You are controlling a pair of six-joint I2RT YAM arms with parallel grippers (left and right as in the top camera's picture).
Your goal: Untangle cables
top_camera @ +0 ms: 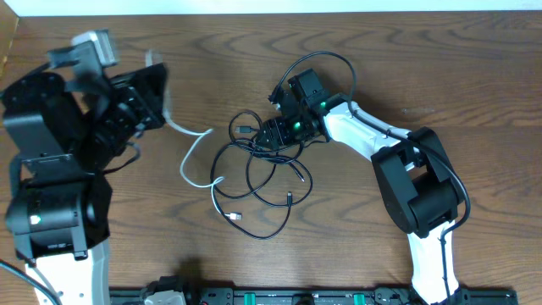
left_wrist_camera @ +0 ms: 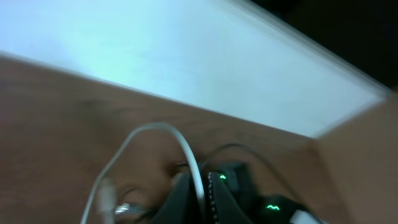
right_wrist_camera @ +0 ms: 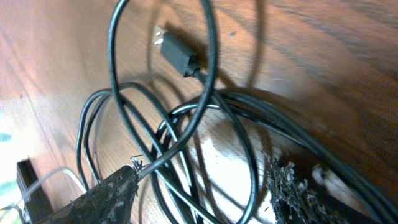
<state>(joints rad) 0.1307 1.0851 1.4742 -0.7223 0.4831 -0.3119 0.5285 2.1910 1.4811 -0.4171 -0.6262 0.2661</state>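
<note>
**Bench** (top_camera: 406, 59): brown wood grain, carrying everything listed. A pale strip borders its far edge.

**Left arm** (top_camera: 51, 144): bulky black body on a white base. It is reared up at the bench's left side, wrist tipped toward the centre.

**Right arm** (top_camera: 415, 186): white links and black joints, with green lights at the wrist. It is folded low and reaches in toward the tangle.

**Black cables** (top_camera: 271, 169): several thin cords in overlapping loops. They lie directly under and in front of the right end effector (top_camera: 269, 134). In the right wrist view the strands cross between the fingers (right_wrist_camera: 106, 199), and one touches the left fingertip.

**White cable** (top_camera: 190, 152): short. It runs from the left end effector (top_camera: 161, 106) across bare wood, and its far end lies beside the black loops.

**Plug** (right_wrist_camera: 177, 53): black with a metal tip, flat on the bench ahead of the right end effector and ringed by a loop.

**End effector states:**
- Left: clenched, apparently on the white cable, though its wrist view is blurred.
- Right: released, fingers spread wide with nothing pinched.
</note>
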